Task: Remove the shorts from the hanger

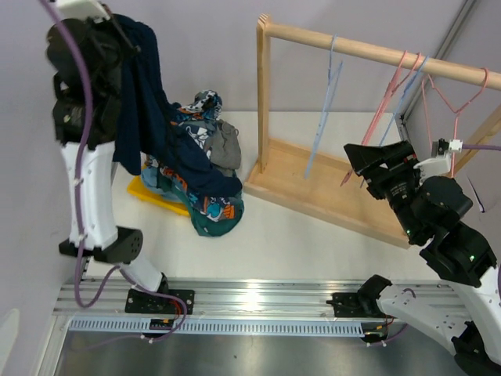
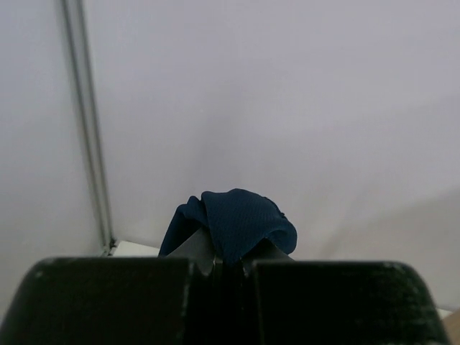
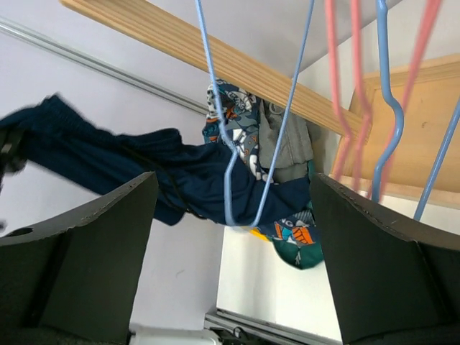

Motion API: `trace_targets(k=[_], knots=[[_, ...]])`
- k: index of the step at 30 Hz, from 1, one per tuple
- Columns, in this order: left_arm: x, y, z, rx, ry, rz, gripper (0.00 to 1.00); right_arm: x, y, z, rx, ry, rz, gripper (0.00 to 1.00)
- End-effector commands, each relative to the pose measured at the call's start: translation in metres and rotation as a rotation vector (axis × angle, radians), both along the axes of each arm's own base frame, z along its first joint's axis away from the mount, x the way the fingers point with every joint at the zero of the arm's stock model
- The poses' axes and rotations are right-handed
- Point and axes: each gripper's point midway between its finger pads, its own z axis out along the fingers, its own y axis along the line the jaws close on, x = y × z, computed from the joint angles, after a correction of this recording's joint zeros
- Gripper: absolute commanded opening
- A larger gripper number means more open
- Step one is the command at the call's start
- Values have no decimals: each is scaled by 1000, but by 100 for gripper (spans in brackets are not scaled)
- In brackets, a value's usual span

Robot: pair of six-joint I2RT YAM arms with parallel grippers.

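Observation:
High at the far left, my left gripper (image 1: 119, 31) is shut on the navy shorts (image 1: 145, 102), which hang from it down onto the pile. The left wrist view shows a bunch of navy shorts (image 2: 241, 219) pinched in the left gripper (image 2: 230, 260). The pile holds patterned shorts (image 1: 205, 106), grey shorts (image 1: 227, 149) and teal shorts (image 1: 219, 219). An empty blue hanger (image 1: 321, 117) hangs on the wooden rack (image 1: 360, 51). My right gripper (image 1: 356, 160) stands open beside the rack, holding nothing. From the right wrist, the blue hanger (image 3: 242, 224) dangles beyond the open right gripper (image 3: 233, 183).
Pink hangers (image 1: 389, 94) and another blue hanger (image 1: 407, 94) hang further right on the rack rail. The rack's wooden base (image 1: 313, 192) lies on the white table. A yellow item (image 1: 149, 194) lies under the pile. A metal rail (image 1: 250, 301) runs along the near edge.

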Motion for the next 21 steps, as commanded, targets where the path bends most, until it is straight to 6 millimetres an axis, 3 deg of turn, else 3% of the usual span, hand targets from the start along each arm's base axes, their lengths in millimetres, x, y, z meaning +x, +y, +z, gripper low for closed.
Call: trace_targets(k=[1, 2, 3, 5, 6, 7, 8, 9, 11, 12, 14, 16, 17, 18, 20, 21], knots=[[65, -21, -23, -61, 12, -103, 0, -1, -6, -19, -54, 35, -25, 92], [94, -31, -66, -57, 114, -127, 0, -4, -10, -19, -47, 27, -26, 92], [105, -34, -79, -71, 133, -138, 0, -4, -10, -24, -52, 33, -29, 92], [134, -43, -154, -70, 291, -153, 0, -7, -15, -26, -40, 23, -36, 92], [139, -45, -172, -83, 324, -154, 0, -7, -14, -30, -44, 29, -34, 91], [146, -48, -209, -87, 392, -156, 0, -7, -15, -32, -41, 31, -39, 91], [146, -47, -246, -105, 464, -138, 0, -9, -16, -32, -37, 29, -41, 91], [144, -45, -261, -115, 488, -126, 0, -8, -16, -33, -37, 33, -42, 91], [135, -43, -324, -148, 586, -101, 0, -10, -18, -33, -34, 35, -46, 91], [126, -43, -320, -163, 565, -104, 0, -11, -20, -33, -33, 35, -49, 91], [113, -46, -357, -200, 613, -113, 0, -12, -23, -34, -28, 37, -57, 91], [102, -48, -361, -215, 620, -125, 1, -15, -25, -34, -24, 34, -59, 91], [100, -48, -356, -218, 616, -129, 9, -15, -25, -34, -21, 35, -56, 91], [98, -48, -351, -213, 617, -130, 47, -17, -25, -33, -18, 34, -51, 91], [92, -46, -335, -190, 614, -133, 76, -19, -26, -32, -18, 33, -50, 91], [90, -46, -315, -182, 579, -137, 99, -20, -27, -31, -22, 31, -49, 91]])
